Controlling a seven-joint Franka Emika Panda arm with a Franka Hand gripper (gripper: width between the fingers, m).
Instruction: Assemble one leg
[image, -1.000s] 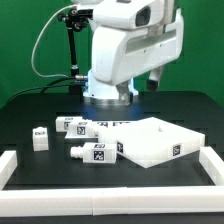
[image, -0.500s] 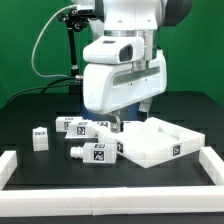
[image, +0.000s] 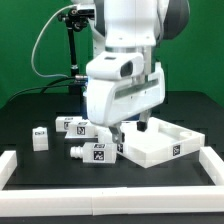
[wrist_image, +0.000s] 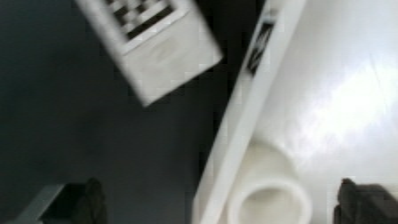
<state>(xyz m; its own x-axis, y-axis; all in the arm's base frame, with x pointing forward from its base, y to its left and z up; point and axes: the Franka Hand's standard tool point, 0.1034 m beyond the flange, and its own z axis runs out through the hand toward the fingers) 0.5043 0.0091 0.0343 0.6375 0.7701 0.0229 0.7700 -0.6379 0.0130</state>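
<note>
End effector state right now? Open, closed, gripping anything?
End effector: open wide, holding nothing.

My black table (image: 40, 165) carries a big white panel (image: 158, 143) at the exterior view's right. To its left lie tagged blocks: a far leg (image: 72, 125), a near leg (image: 93, 153) and a lone leg (image: 40, 137) farthest left. A white rail (image: 100, 186) borders the near edge.

The front leg (image: 96, 153), a white block, lies on its side with its black-and-white tag facing the camera. The rear leg (image: 73, 125) lies near, at its 11 o'clock. The leftmost leg (image: 40, 136) lies end-on at 10 o'clock, well apart.
</note>
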